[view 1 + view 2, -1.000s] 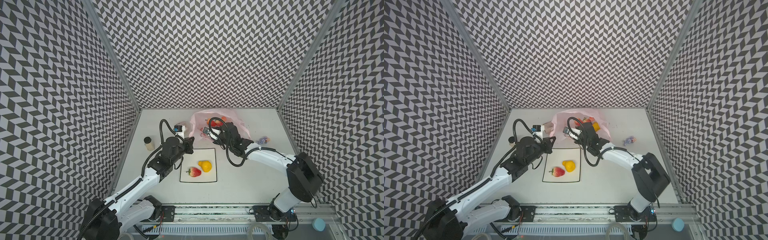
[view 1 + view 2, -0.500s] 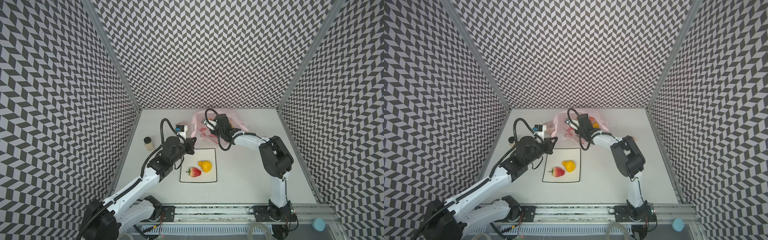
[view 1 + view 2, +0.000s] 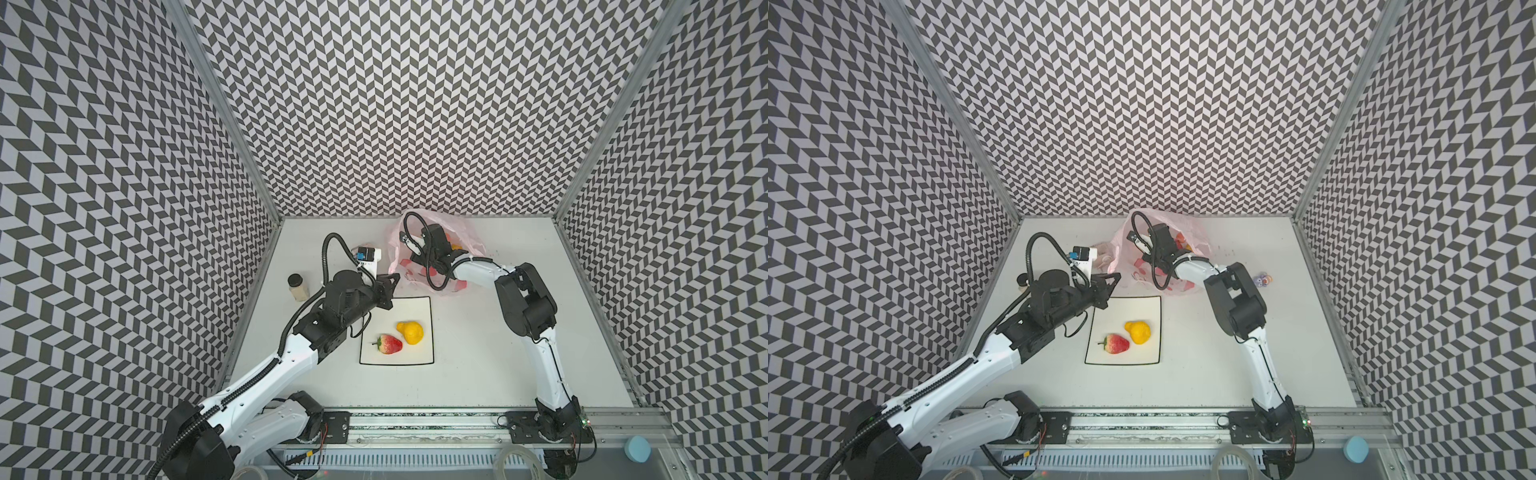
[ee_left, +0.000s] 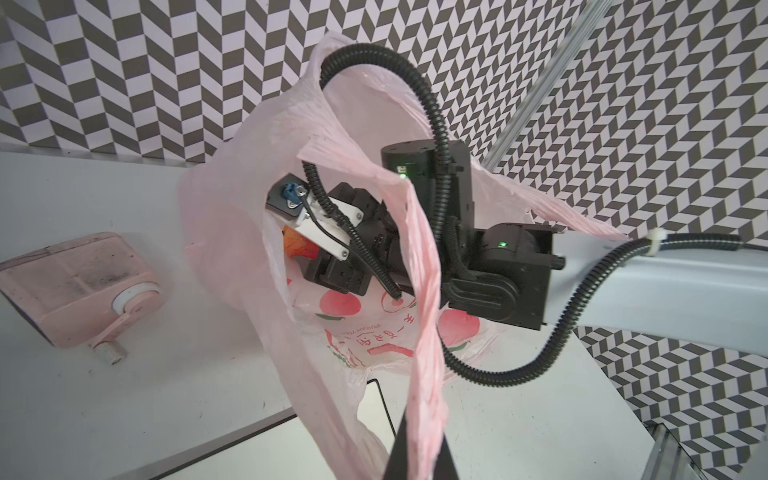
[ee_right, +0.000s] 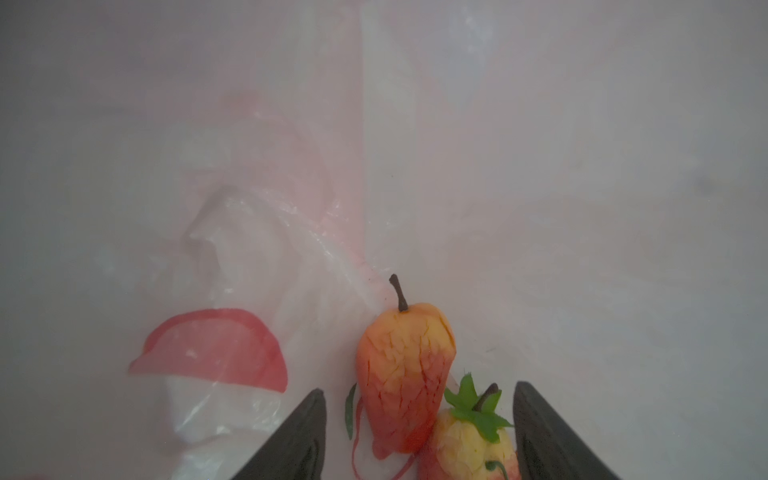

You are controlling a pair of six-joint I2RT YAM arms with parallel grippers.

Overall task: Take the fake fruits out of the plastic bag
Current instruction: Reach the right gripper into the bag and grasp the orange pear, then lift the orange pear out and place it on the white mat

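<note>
Fake fruits [image 5: 405, 374] now lie between wider-spread right jaws.

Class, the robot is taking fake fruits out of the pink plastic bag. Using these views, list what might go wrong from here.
1. An orange-red fruit and a strawberry lie side by side between the fingers of the open right hand; closing may catch both or squirt one away.
2. The left hand pinches only a thin strip of the plastic bag; if it slips, the mouth may fall shut on the right hand.
</note>
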